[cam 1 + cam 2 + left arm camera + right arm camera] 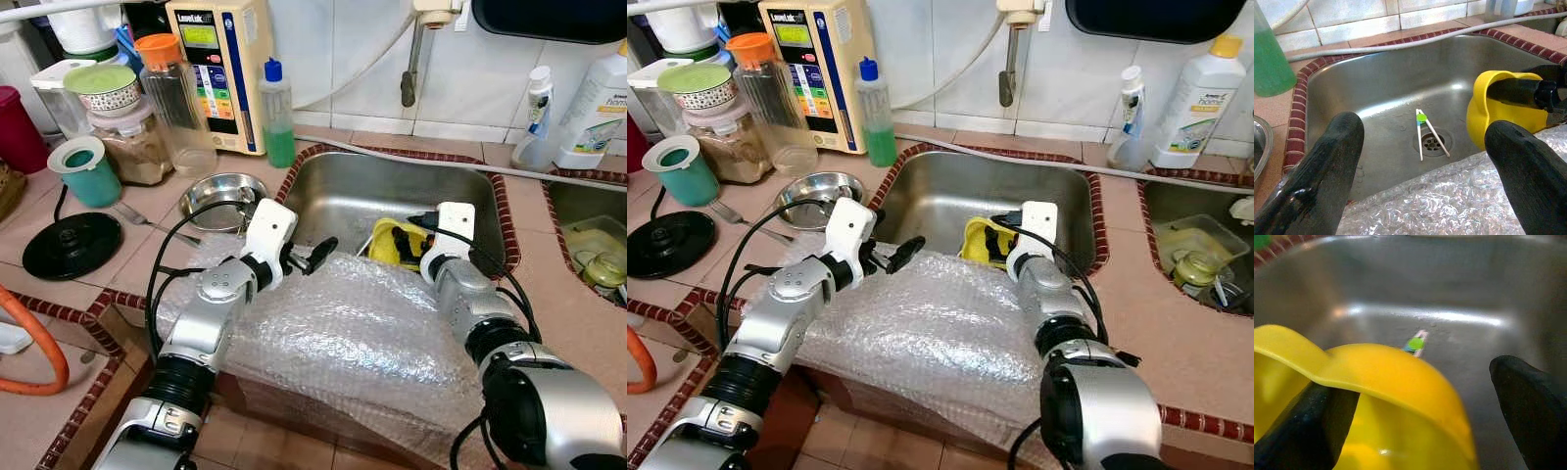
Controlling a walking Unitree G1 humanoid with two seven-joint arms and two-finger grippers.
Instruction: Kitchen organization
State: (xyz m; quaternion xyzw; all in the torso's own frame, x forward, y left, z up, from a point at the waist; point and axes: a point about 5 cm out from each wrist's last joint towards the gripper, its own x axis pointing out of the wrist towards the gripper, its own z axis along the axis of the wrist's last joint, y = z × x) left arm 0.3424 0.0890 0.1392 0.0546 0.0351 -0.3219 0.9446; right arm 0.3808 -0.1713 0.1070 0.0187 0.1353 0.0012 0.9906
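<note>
The yellow plastic cup point(1501, 110) hangs tilted inside the steel sink point(392, 191), near its front wall, above the bubble wrap point(343, 333) draped over the desk edge. The right tool point(1420, 401) has one finger inside the cup and one outside, straddling its rim; the gap looks wide, so I cannot tell whether it truly pinches the wall. The left tool point(1425, 161) is spread open, holding nothing, aimed at the drain where a pair of training chopsticks point(1426, 128) lies. The cup is probably light, stiff and slick; its thin rim seems the best place to hold it.
</note>
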